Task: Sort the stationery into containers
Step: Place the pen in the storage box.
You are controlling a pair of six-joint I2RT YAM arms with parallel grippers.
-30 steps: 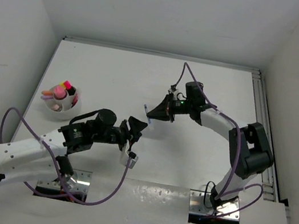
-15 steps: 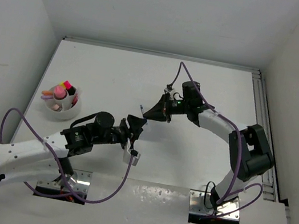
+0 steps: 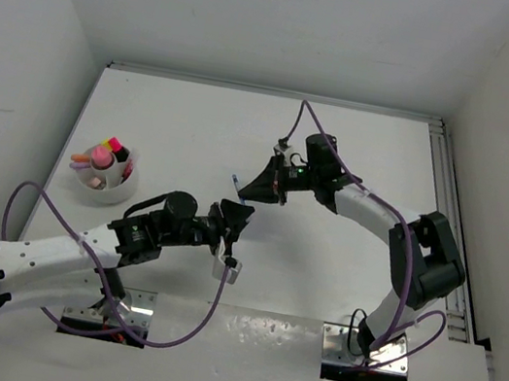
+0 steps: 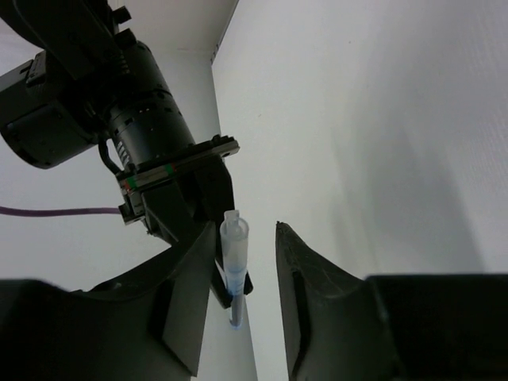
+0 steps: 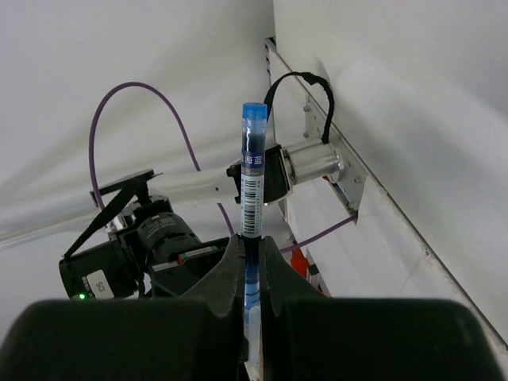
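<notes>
Highlighters (image 3: pixel 103 157) are already put in the dish (image 3: pixel 126 191). Right of the dish, a blue pen (image 5: pixel 252 171), not yet sorted, is clamped in the right gripper (image 5: pixel 252 248); the left gripper (image 3: pixel 235 215) is partly open.

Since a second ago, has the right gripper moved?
Yes. The right gripper, shut on the blue pen, has shifted left, toward the dish.

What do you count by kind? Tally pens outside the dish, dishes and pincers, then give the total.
Dishes: 1, the round dish, contents too crowded to count.
Pens outside it: 1, the blue pen clamped in the right pincer.
Pincers: 2, the left pincer partly open.
Total: 4.
</notes>
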